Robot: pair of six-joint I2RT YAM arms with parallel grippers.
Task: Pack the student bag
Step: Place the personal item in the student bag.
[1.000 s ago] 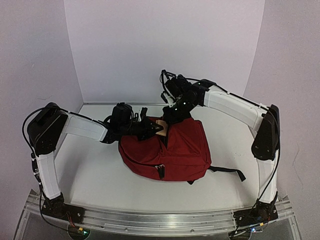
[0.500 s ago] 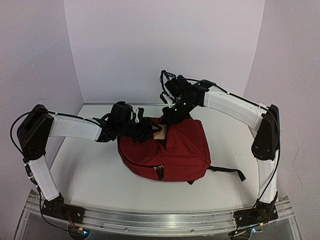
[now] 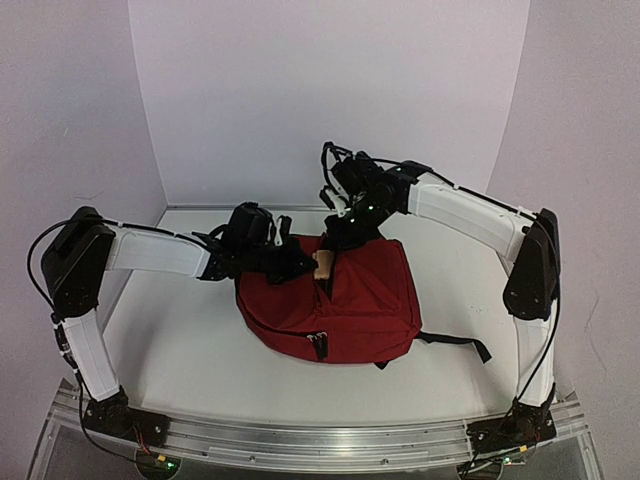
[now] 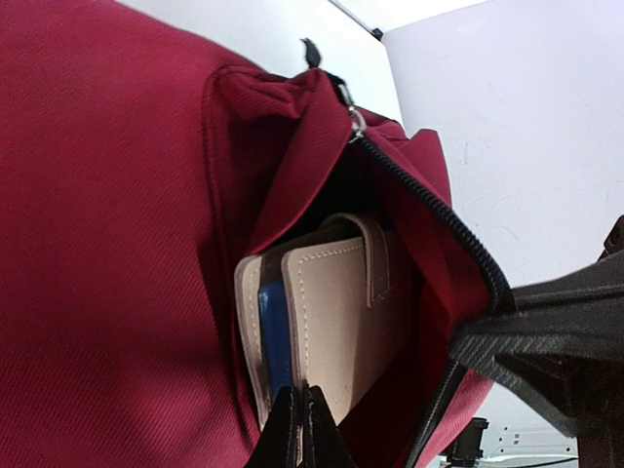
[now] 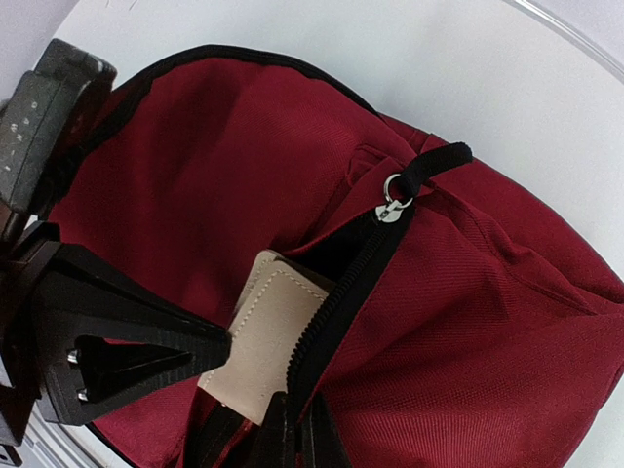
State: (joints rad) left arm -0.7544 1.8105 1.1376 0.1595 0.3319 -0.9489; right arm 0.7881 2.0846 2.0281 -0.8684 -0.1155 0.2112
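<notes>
While the right gripper (image 5: pixel 292 434) is clamped on the black zip edge (image 5: pixel 343 281) of the student bag (image 3: pixel 350 305), lifting that lip so the mouth gapes, the left gripper (image 4: pixel 297 429) is closed tight with nothing between its fingers. Its tips are butted against the outer end of a tan book (image 4: pixel 341 322).

Step in hand, as I read it: loading. The book is only part way in. Much of its cover shows outside the mouth in the left wrist view, with a blue edge beside the tan flap. Not yet seated.

Bag position: lying flat on the table (image 3: pixel 170 340), about mid-table, between the two arms. Its long axis appears to run across the table, left to right, slightly slanted. The mouth is on the far side, facing the back wall and a little left. A black strap (image 3: pixel 455 342) trails off the right side. The book's long axis points into the mouth.

Next move, my judgement: push along the book's length with the shut fingertips, straight into the dark interior, with the lip held high. Risks: the tips slipping off the narrow edge, or the cover catching on the zip teeth. Zipping would come after.
</notes>
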